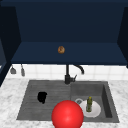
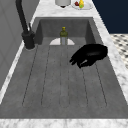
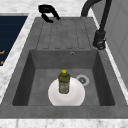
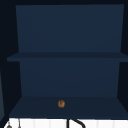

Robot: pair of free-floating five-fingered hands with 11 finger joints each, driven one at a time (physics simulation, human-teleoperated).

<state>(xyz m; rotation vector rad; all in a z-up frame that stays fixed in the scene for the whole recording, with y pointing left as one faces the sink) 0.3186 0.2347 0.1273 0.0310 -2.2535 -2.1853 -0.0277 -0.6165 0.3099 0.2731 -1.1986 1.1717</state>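
Bottle (image 3: 64, 82): olive-green with a yellow cap, standing upright on a white plate (image 3: 75, 96) on the floor of the sink basin. It is just beside the drain (image 3: 82, 80) and well apart from the only hand noted.

Left hand (image 1: 42, 97): it hovers above the ribbed draining board (image 1: 30, 105), at the end of the sink away from the basin. It holds nothing. In the left side view the palm faces down and the fingers (image 2: 76, 60) point toward the faucet (image 2: 25, 27) side. They are loosely bent and spread, a relaxed claw rather than a fist. Whether any fingertip touches the board cannot be told; it appears to hang clear.

Assessment of handling: the bottle is tall and narrow on a smooth plate, so I judge it easy to tip. A sound grasp would go round the body below the neck, with the fingers opened wider than they are now. The hand should come in level over the wall between board and basin, and the plate rim should not be struck.

Other items: a large red sphere (image 1: 67, 115) sits at the front edge of the sink in the front view, its nature unclear. A small brown object (image 4: 61, 103) sits on the lowest cabinet shelf.
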